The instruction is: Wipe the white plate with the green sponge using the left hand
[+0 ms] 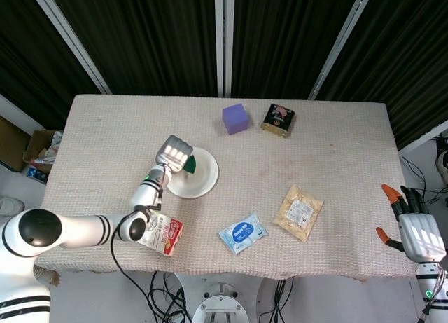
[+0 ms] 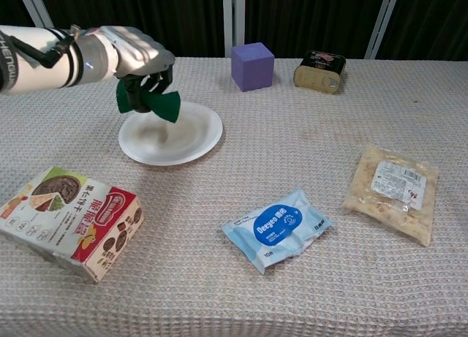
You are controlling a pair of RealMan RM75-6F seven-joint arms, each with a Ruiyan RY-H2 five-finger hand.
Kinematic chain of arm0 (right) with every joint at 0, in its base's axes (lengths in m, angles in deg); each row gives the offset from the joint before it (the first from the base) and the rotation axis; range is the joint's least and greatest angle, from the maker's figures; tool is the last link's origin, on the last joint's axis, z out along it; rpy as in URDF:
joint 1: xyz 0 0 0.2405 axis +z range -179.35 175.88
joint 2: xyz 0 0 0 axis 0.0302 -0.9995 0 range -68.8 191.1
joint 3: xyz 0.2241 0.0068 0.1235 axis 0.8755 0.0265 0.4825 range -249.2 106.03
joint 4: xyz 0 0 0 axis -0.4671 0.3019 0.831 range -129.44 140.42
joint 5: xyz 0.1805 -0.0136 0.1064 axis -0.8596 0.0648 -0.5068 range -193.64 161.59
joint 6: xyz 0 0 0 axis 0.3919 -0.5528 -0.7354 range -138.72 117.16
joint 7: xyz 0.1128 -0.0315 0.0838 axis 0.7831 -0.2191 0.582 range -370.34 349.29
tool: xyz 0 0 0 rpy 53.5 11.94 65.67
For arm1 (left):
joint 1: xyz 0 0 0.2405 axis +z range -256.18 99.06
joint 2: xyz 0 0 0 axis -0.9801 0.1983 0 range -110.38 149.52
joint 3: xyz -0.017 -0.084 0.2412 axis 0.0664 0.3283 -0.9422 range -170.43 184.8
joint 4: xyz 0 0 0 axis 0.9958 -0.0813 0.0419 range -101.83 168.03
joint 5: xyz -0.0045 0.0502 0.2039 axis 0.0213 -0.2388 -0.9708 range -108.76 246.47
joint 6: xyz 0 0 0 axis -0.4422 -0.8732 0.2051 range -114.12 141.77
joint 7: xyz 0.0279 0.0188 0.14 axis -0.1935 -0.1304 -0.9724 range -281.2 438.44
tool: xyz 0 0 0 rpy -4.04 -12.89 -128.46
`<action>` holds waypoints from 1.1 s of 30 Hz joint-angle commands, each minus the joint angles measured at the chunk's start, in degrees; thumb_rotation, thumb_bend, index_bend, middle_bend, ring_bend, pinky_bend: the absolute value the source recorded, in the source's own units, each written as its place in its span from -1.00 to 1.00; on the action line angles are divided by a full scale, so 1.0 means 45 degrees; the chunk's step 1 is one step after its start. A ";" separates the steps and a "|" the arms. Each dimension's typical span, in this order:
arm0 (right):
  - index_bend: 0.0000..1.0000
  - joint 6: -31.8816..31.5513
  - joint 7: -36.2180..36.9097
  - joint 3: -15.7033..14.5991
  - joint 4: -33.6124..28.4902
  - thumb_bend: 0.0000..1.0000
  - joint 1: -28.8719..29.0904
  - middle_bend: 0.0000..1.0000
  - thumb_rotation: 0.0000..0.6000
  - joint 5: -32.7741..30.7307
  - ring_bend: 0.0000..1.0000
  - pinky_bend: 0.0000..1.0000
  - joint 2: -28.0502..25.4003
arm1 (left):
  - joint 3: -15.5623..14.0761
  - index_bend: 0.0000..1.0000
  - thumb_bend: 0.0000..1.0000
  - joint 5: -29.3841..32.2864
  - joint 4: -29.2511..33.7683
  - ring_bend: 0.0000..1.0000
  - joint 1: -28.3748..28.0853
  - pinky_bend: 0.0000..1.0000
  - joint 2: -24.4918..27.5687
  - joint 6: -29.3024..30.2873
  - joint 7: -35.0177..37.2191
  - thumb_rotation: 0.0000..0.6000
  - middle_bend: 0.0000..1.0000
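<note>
The white plate point(image 2: 172, 134) point(image 1: 197, 177) lies on the table left of centre. My left hand point(image 2: 133, 55) point(image 1: 173, 152) hovers over the plate's far left side and grips the green sponge point(image 2: 149, 99) point(image 1: 189, 164), which hangs clear above the plate. My right hand point(image 1: 417, 229) stays off the table's right edge with its fingers spread and nothing in it; only the head view shows it.
A purple cube point(image 2: 253, 66) and a dark tin point(image 2: 320, 71) stand at the back. A snack box point(image 2: 70, 219) lies at the front left, a blue wipes packet point(image 2: 278, 227) at the front centre, and a pale food bag point(image 2: 393, 190) to the right.
</note>
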 commanded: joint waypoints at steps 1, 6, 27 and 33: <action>-0.88 -0.0023 0.0157 -0.0012 0.0068 -0.69 -0.0011 -0.72 1.00 0.0047 -0.95 -0.99 -0.0001 | 0.0032 0.23 -0.17 -0.1183 0.0810 0.16 0.1207 0.00 0.0971 0.0721 0.1316 1.00 0.29; -0.88 -0.0030 0.0246 -0.0009 0.0096 -0.69 0.0033 -0.72 1.00 0.0155 -0.95 -0.99 -0.0038 | -0.0467 0.22 -0.17 -0.2077 0.1139 0.12 0.2479 -0.14 0.1698 0.0945 0.2547 1.00 0.27; -0.88 -0.0434 0.0321 -0.0084 -0.0071 -0.69 -0.0132 -0.72 1.00 0.0427 -0.95 -0.99 -0.0207 | -0.0229 -0.72 -0.68 -0.4420 0.2738 -0.71 0.5648 -0.72 0.3347 0.2866 0.5152 1.00 -0.82; -0.88 -0.0465 0.0971 -0.0079 0.0050 -0.69 -0.0138 -0.72 1.00 0.0480 -0.95 -0.99 -0.0396 | -0.0186 -0.71 -0.70 -0.6547 0.2874 -0.71 0.7762 -0.72 0.4672 0.5984 0.7119 1.00 -0.75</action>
